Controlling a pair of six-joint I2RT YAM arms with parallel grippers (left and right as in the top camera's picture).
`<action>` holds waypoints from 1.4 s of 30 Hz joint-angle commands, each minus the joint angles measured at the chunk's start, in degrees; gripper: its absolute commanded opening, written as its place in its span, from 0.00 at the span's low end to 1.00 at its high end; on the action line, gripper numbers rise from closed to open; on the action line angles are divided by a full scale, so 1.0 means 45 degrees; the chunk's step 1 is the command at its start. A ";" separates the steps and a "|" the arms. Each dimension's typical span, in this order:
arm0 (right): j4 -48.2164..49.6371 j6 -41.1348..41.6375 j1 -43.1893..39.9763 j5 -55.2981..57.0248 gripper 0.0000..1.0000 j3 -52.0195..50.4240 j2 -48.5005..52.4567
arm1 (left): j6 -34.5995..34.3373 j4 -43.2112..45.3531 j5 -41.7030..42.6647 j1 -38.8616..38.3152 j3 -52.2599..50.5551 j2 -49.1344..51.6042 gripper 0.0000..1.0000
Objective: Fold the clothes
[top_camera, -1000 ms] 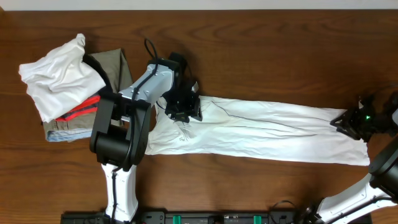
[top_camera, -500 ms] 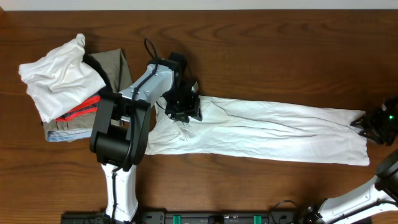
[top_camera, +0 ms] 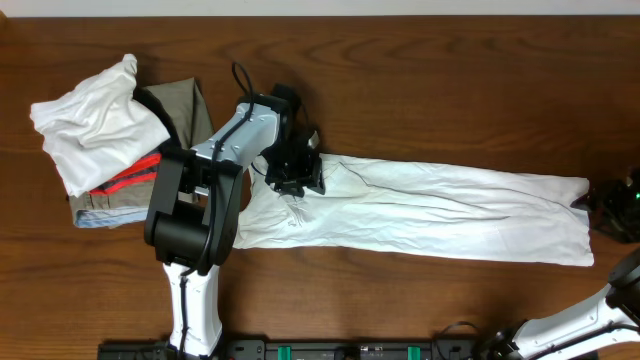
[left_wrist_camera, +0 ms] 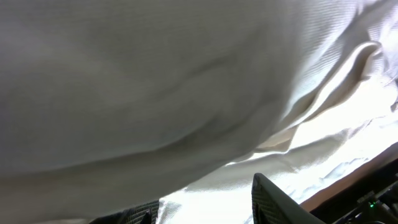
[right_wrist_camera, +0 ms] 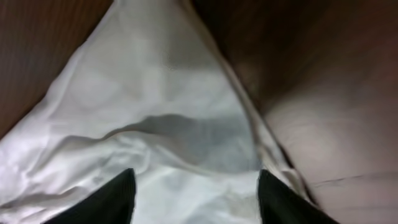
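Lengthwise on the table (top_camera: 450, 80), white trousers (top_camera: 430, 210) lie flat, ready for folding. Left gripper (top_camera: 293, 172) rests at the waist, likely anchoring it, grip unclear; right gripper (top_camera: 612, 205), jaws apart, beside the hems.

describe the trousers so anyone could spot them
On the dark wooden table, look right of the clothes heap at the left end. The white trousers lie stretched flat across the middle, from the left claw toward the right end. Unlike the crumpled white garment on the heap, they are long and spread out.
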 commanded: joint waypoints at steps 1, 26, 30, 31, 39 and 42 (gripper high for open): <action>0.0223 -0.0005 -0.0063 0.0457 0.64 -0.0087 -0.0049 | -0.0024 0.0078 -0.1122 0.0219 -0.0078 0.0359 0.49; 0.0291 -0.0403 0.0063 -0.0957 0.66 -0.0369 0.1739 | -0.0019 0.0097 -0.1122 0.0219 -0.0078 0.0359 0.50; 0.0306 -0.0432 0.0185 -0.0981 0.22 -0.0471 0.1753 | -0.0024 0.0087 -0.1122 0.0219 -0.0078 0.0359 0.50; 0.0350 -0.0427 0.0199 -0.0981 0.12 -0.0471 0.1753 | -0.0024 0.0087 -0.1117 0.0219 -0.0078 0.0359 0.50; 0.0772 -0.0282 0.0180 -0.1073 0.01 -0.0364 0.1753 | -0.0024 0.0078 -0.1112 0.0223 -0.0039 0.0209 0.42; 0.0447 -0.0277 0.0136 -0.1083 0.01 0.0257 0.1739 | -0.0019 -0.0015 -0.1107 0.0219 0.0102 -0.0233 0.42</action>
